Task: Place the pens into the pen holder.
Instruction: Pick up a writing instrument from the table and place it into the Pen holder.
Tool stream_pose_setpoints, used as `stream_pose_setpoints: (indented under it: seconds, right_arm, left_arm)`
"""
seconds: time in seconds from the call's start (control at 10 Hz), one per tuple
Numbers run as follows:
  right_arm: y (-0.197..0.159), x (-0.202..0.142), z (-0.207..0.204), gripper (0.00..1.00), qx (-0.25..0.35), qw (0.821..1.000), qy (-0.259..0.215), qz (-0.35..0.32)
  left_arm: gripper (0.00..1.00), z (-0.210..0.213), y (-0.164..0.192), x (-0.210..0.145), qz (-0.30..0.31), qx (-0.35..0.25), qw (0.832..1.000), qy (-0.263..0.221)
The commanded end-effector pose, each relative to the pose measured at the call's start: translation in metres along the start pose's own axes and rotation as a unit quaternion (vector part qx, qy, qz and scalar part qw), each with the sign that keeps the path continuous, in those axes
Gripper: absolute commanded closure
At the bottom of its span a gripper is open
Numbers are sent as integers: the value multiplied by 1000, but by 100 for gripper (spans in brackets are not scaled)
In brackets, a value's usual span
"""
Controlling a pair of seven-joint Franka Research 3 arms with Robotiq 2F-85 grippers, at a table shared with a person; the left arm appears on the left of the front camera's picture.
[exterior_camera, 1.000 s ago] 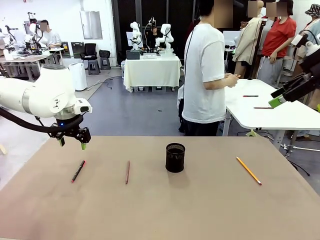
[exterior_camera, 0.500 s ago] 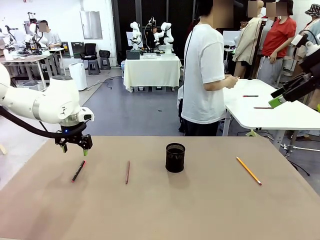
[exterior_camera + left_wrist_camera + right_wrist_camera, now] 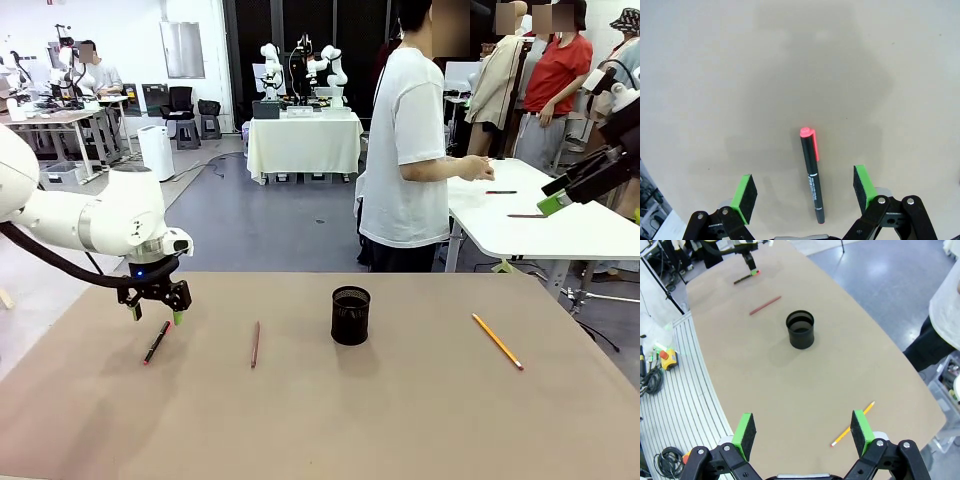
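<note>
Busy robot lab beyond a tan bench (image 3: 400,420), with a person in a white shirt (image 3: 405,150) standing at the far side, turned toward another table. Laid flat and well apart across the bench, presumably so that each can be taken singly: a dark pen with a pink-red end (image 3: 811,175) at the left, a reddish-brown pen (image 3: 255,344) just right of it, a yellow pencil (image 3: 497,341) far to the right. Standing upright near the middle, mouth up and apparently empty: the black mesh pen holder (image 3: 350,315). Poised low over the dark pen, the left tool (image 3: 154,314), pointed straight down, spread wide and grasping nothing, one green pad on either side of the barrel and neither touching it. Lined up that way, by all appearance, for a pinch across the pen's width. Held high off to the right, clear of the work: the right tool (image 3: 802,432), likewise spread wide and empty, with the yellow pencil far below it. No pen in the holder yet.
</note>
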State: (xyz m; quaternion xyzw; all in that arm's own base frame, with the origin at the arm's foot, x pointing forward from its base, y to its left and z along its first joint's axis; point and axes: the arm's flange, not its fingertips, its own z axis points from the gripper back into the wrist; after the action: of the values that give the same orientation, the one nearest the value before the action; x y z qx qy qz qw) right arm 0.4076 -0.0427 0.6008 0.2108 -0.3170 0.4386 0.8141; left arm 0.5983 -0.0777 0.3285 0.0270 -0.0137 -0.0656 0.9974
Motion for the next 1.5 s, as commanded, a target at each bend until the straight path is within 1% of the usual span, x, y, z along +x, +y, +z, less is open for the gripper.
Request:
stream_pose_setpoints:
  seconds: [0.0,0.2,0.3,0.7,0.8,1.4]
  right_arm:
    - [0,1,0,0,3,1000,-7,2]
    - [0,1,0,0,3,1000,-7,2]
    - [0,1,0,0,3,1000,-7,2]
    - [0,1,0,0,3,1000,-7,2]
    - [0,1,0,0,3,1000,-7,2]
    - [0,1,0,0,3,1000,-7,2]
  left_arm:
    - [0,-6,2,4,-2,2,1000,9]
    - [0,-16,1,6,-6,-1,1000,13]
    - [4,-19,1,6,-19,11,1000,-5]
    - [84,-21,-1,6,-14,-3,1000,7]
    - [100,-20,0,6,-11,-4,1000,10]
    - [100,-14,-1,0,-7,-14,1000,19]
